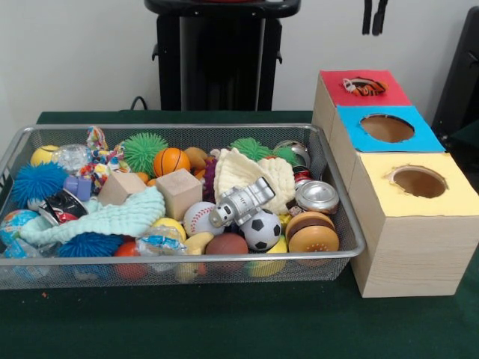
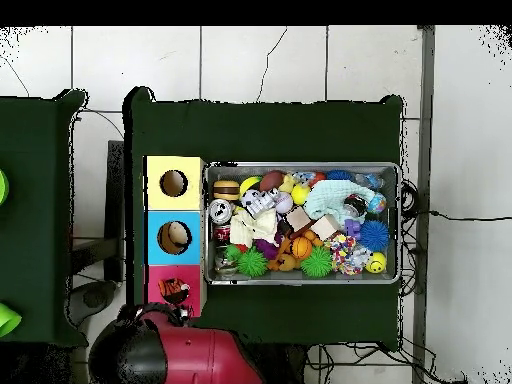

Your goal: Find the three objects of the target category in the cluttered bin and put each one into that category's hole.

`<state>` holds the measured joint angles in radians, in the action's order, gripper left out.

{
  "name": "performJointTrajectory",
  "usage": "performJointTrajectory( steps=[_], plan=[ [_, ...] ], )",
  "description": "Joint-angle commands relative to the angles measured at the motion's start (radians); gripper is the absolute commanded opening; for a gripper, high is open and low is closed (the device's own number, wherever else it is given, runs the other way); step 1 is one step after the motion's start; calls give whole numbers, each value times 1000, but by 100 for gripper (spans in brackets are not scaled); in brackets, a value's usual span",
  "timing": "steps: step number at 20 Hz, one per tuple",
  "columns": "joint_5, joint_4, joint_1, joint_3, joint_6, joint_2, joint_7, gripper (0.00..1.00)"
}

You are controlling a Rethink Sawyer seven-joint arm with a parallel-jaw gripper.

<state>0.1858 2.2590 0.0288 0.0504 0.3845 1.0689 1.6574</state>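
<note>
Gripper tips [image 1: 375, 16] hang above the box [image 1: 419, 247], state I can't tell; a grab in the packed bin [image 1: 352, 228] could snag the cloth [image 1: 97, 219].

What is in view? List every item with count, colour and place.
Wire mesh bin: one, silver, on the green table.
Box with three holes: one, wooden; tops yellow, blue, red; right of the bin in the front view.
Striped toy: one, orange and black, on the red hole.
Wooden blocks: two, tan, bin's middle.
Spiky rubber balls: several, blue and green, around the bin.
Sports balls: basketball, baseball, soccer ball, one each.
Toy robot figure: one, silver, on cream cloth.
Knitted cloth: one, mint, left front.
Metal cans: several, silver and red at right end, black at left.
Toy burger: one, brown, front right corner.
Robot arm: red and black, overhead view's bottom; gripper tips at front view's top.
</note>
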Motion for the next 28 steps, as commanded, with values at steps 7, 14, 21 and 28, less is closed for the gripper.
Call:
performJointTrajectory(
  steps=[7,14,21,28],
  plan=[
    [-38,-65,52,-44,-202,-257,159,0],
    [-53,-91,71,-72,-278,-367,153,0],
    [-64,-122,46,-46,-386,-453,163,0],
    [-47,-131,35,-22,-347,-402,160,0]
  ],
)
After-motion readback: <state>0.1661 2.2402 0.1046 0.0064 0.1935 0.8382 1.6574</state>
